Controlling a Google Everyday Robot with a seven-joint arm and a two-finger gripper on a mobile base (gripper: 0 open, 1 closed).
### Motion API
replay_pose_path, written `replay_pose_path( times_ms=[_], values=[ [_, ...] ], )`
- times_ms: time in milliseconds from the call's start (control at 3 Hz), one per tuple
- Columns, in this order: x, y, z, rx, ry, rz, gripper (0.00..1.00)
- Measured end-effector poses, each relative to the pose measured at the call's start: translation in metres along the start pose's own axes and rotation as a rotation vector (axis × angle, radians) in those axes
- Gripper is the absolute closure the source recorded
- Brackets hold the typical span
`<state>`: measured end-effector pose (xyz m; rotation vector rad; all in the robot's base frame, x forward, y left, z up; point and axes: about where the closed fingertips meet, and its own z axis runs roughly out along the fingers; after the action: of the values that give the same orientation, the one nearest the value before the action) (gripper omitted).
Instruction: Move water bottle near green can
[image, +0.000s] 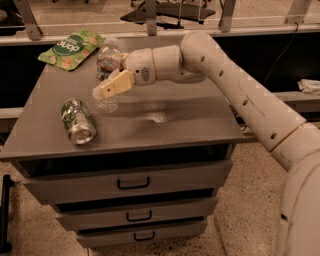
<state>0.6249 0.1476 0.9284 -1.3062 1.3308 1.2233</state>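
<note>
The water bottle (107, 64), clear with a white cap, stands upright at the back left of the grey cabinet top (190, 120). My gripper (111, 86) reaches in from the right and is open around the bottle's middle. One yellowish finger (116, 84) crosses in front of the bottle; the other is hidden behind it. The green can (77, 121), green and white patterned, lies on its side near the front left. It is a short gap to the left of and in front of the bottle's base.
A flat green snack bag (72, 47) lies at the back left corner. The cabinet has three drawers (132, 182) below. My white arm (240, 95) spans the right side of the top. A rail (150, 30) runs behind the cabinet.
</note>
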Motion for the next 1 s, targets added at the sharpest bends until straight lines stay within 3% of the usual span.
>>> replay_pose_path(
  times_ms=[333,1000],
  values=[
    [-0.0108,0.0073,0.0172,-0.063,-0.032,-0.012,0.0],
    [-0.0153,0.008,0.0108,-0.051,-0.03,-0.025,0.0]
  ],
)
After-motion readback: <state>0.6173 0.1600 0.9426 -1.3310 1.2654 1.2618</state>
